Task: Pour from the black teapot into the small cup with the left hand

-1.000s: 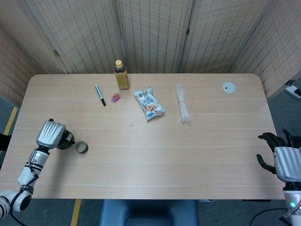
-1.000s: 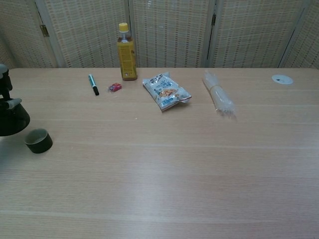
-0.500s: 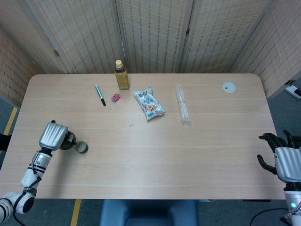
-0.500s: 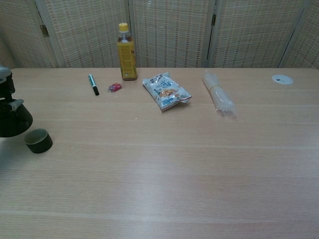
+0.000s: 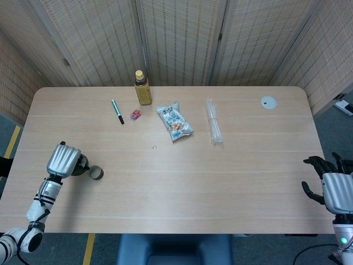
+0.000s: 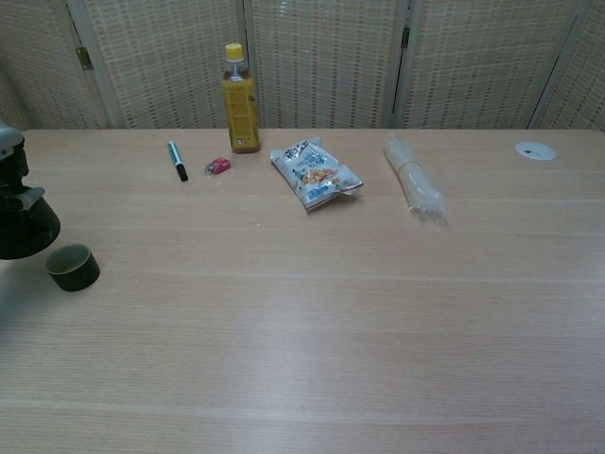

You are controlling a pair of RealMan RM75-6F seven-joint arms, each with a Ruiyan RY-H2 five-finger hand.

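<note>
1. Now the left robot hand grips the black teapot at the near-left edge of the tabletop, just beside the small cup; the hand covers most of the pot in the head view.
2. Over the last second the hand and pot have slid nearer the cup and a little toward the robot; in the chest view the pot's body now sits just above and left of the cup's rim.
3. That suggests the spout is being lined up, with the tilt probably still ahead; no liquid shows.
4. The cup itself has not shifted and stands upright.
5. The right robot hand hangs off the tabletop's right edge, fingers spread, holding nothing, unchanged.
</note>
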